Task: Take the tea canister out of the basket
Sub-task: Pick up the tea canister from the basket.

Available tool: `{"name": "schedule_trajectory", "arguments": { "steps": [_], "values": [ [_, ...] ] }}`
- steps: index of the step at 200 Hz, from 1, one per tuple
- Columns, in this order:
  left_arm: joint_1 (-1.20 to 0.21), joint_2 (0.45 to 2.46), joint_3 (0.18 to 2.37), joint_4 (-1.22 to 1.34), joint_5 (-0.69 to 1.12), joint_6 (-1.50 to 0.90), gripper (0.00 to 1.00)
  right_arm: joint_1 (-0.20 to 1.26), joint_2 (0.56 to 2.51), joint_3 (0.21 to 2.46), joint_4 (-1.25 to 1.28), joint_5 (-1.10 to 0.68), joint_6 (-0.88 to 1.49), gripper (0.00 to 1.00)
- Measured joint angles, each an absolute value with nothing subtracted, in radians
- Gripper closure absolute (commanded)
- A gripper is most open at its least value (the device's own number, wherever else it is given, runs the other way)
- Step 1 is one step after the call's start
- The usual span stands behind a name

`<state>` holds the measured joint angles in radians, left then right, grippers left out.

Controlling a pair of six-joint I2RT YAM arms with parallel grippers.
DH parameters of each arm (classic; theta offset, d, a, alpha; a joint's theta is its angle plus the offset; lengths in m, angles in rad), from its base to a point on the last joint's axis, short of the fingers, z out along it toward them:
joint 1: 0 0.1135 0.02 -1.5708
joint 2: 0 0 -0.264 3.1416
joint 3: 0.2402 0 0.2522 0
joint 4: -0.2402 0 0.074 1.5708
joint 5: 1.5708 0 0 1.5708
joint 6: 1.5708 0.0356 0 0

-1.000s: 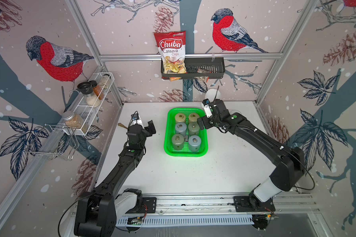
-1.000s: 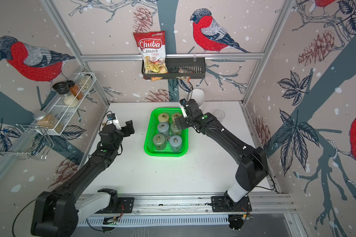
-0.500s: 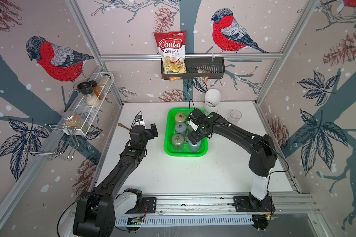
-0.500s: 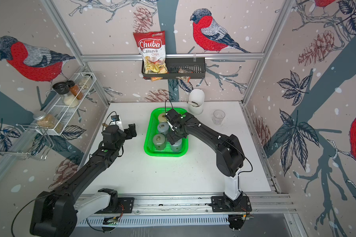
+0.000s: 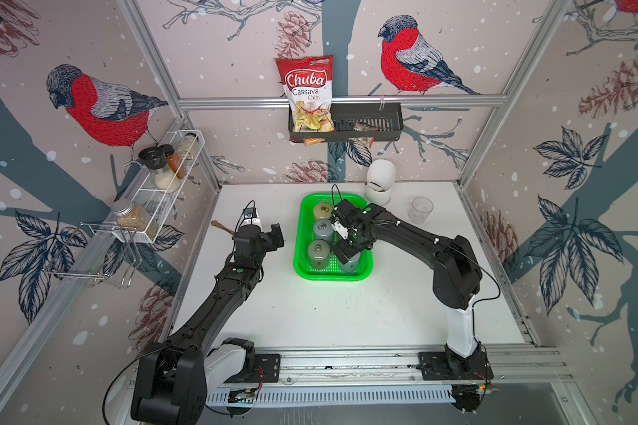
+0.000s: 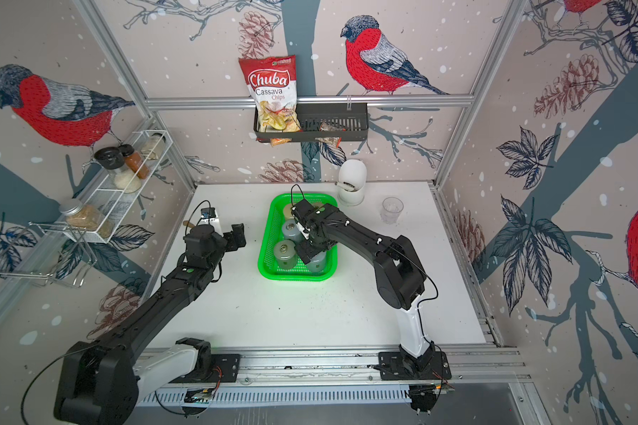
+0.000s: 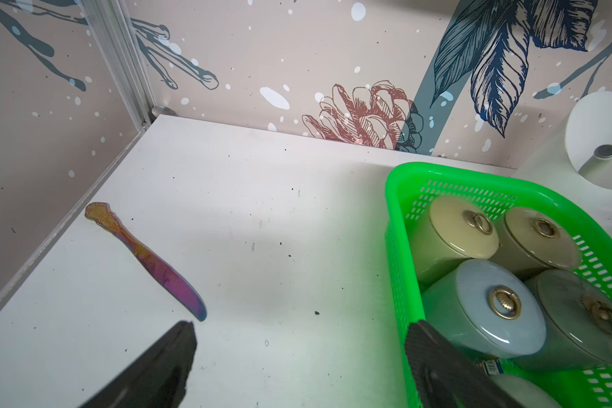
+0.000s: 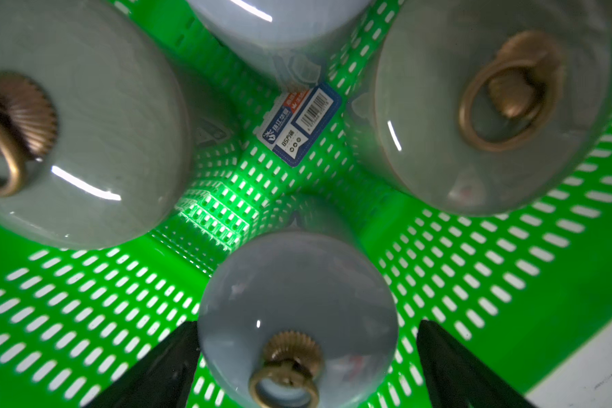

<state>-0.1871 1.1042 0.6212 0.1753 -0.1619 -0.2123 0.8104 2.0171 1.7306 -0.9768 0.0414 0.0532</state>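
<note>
Right gripper (image 8: 306,330) was over the basket (image 5: 328,276), jaws wide, straddling the blue-grey canister (image 8: 297,289) in the basket's near right corner. I couldn't see any contact. Basket sat on the bench (image 5: 328,312), mid-width, toward the back edge.

Risks as I saw them:
- Canisters were packed tight. The grey-green neighbour (image 8: 82,123) stood just beside the target, so a finger coming down off-line could land on its lid or wedge between the two.
- The other finger had only a narrow lane between the canister and the basket's right wall. It could catch the mesh.
- The body looked round and glazed. A shallow or off-centre pinch could squirt it out sideways.
- If the lid is loose, closing too high would likely take the lid alone. The ring handle (image 8: 283,385) wouldn't help there.
- The basket looked light. Left gripper (image 7: 299,330) hung beside its left edge, jaws spread, holding nothing. With nothing pinning it, the basket could tip or ride up with the canister.
</note>
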Motion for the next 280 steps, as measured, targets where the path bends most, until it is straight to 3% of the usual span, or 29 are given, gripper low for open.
{"name": "schedule_trajectory", "arguments": {
  "steps": [131,197,280],
  "values": [
    [-0.189,1.115,0.619,0.173,-0.165,-0.213,0.03,0.785,2.062,1.707,-0.913,-0.024,0.025,0.0],
    [-0.189,1.116,0.622,0.171,-0.168,-0.212,0.03,0.782,2.086,1.731,-0.932,-0.03,0.025,0.11],
    [-0.19,1.121,0.632,0.168,-0.181,-0.212,0.03,0.783,2.095,1.756,-0.972,-0.025,0.026,0.35]
  ]
}}
